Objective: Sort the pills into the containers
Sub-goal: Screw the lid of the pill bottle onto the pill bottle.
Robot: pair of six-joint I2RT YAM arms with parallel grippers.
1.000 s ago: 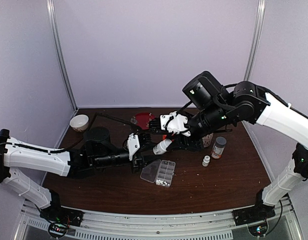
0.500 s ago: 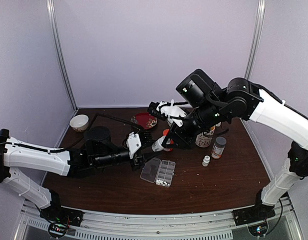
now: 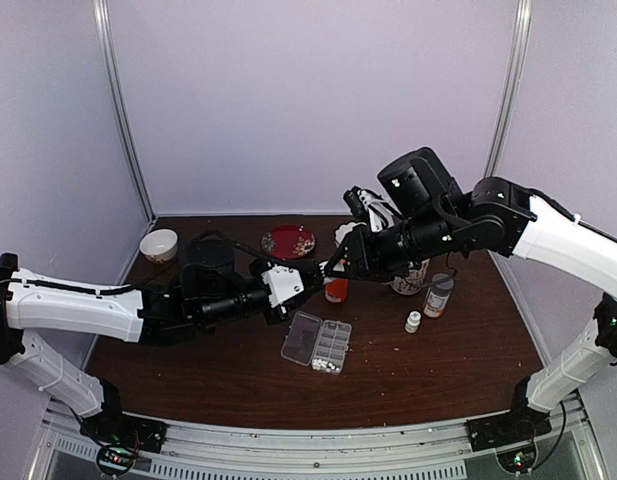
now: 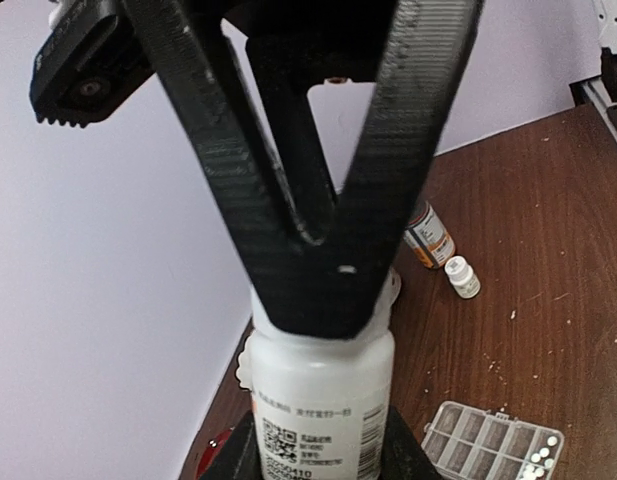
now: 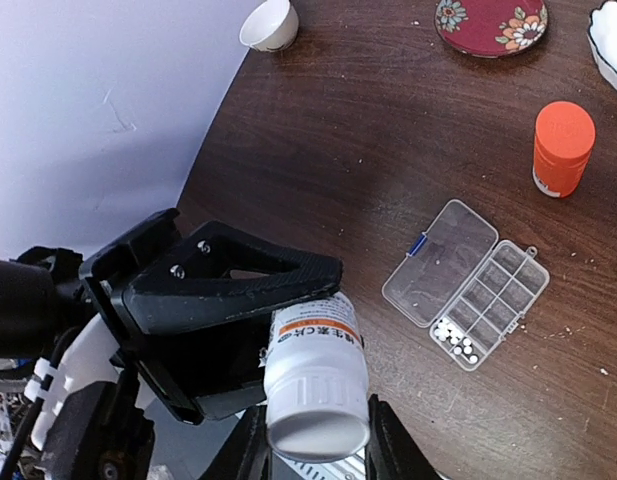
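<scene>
Hands meet on one white bottle, held off the table on the far side of the organizer. The left hand is clamped round the labelled body, and the right hand is clamped round the ribbed white cap. The bottle looks like stiff, smooth plastic and is probably light. A firm squeeze on body and cap suits it, and the ribs should give the right hand bite for twisting.

The pills themselves are poor things to pinch. Tiny, hard and light, they would likely skid, roll or bounce from between such broad fingers. I judge it better to handle them through the bottle, tipped low over an open cell, than to grip any single tablet.

Those in view are small white tablets, clustered in the cells at the near end of the organizer. The organizer is flat clear plastic, and its lid lies open beside the tray. Its other cells look bare. Pale specks just beside the organizer may be stray pills, though they are too small to tell. An orange bottle stands beyond the organizer.
</scene>
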